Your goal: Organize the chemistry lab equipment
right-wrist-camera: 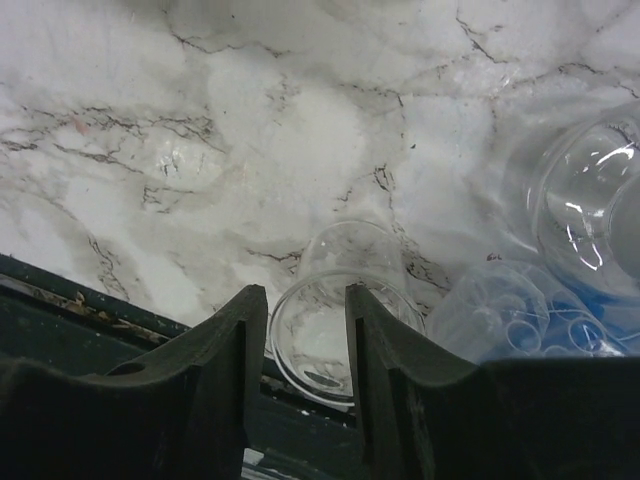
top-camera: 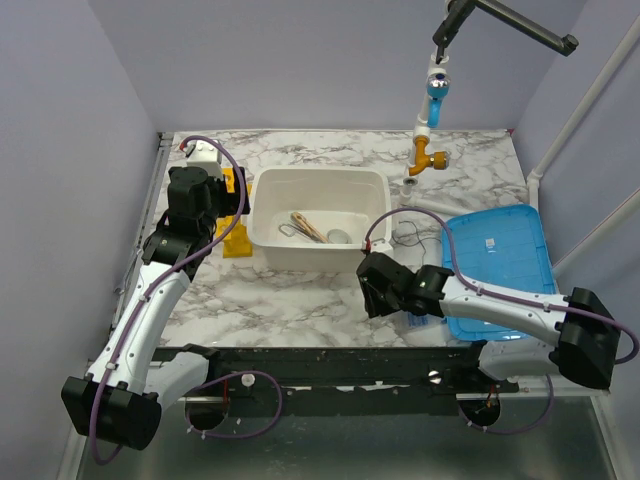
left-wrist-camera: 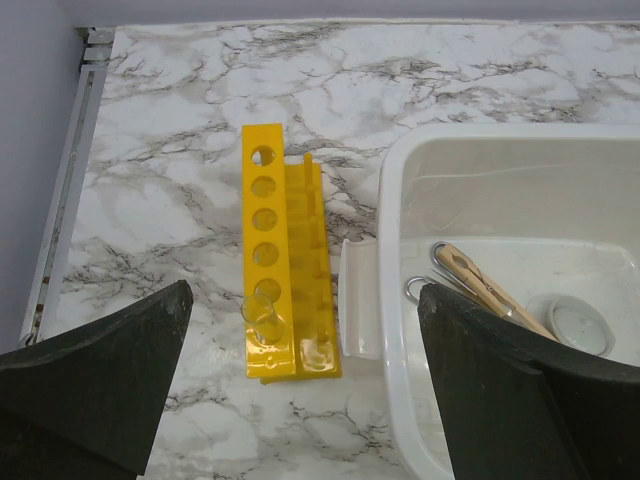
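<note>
A clear glass beaker (right-wrist-camera: 345, 260) stands near the table's front edge. My right gripper (right-wrist-camera: 305, 310) is low over it, its jaws partly apart astride the beaker's left wall, one finger outside and one over the mouth, with a gap still showing. Beside it lie a clear plastic bag with blue contents (right-wrist-camera: 520, 315) and more clear glassware (right-wrist-camera: 590, 195). My left gripper (left-wrist-camera: 300, 400) hangs wide open above the yellow holed rack (left-wrist-camera: 265, 215), which holds a clear tube (left-wrist-camera: 264, 320). A wooden stick (left-wrist-camera: 480, 285), metal tongs (left-wrist-camera: 415, 288) and a small round dish (left-wrist-camera: 578, 325) lie in the white tub (left-wrist-camera: 395, 300).
The white tub (top-camera: 265, 235) sits mid-table with the yellow rack (top-camera: 237, 240) against its left side. A blue lid (top-camera: 500, 265) lies at the right under my right arm. A tap (top-camera: 430, 150) stands at the back right. The table's front edge (right-wrist-camera: 60, 290) is right beside the beaker.
</note>
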